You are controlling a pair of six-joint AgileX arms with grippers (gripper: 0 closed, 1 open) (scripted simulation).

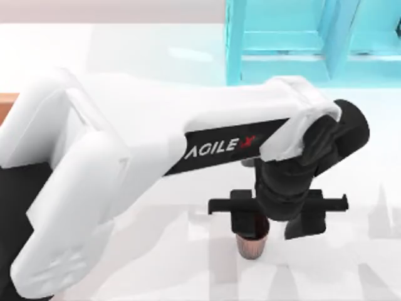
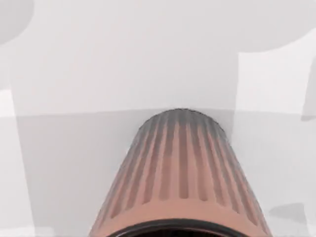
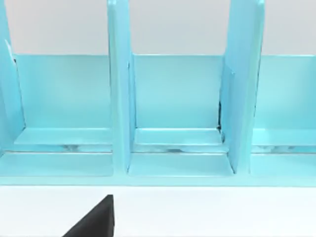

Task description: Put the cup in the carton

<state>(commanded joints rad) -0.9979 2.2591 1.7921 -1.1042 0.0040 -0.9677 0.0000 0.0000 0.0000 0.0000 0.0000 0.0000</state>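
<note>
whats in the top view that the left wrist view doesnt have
Top view alone: my left arm reaching across the table, the left gripper right over the cup, and the cyan shelf at the far edge. Left wrist view alone: the cup's ribbed wall along its length, seen from close up. Both share the cup and the white table.

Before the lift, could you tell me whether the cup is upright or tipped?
Upright: the cup stands on the white table, rim up beneath the left claw.
</note>
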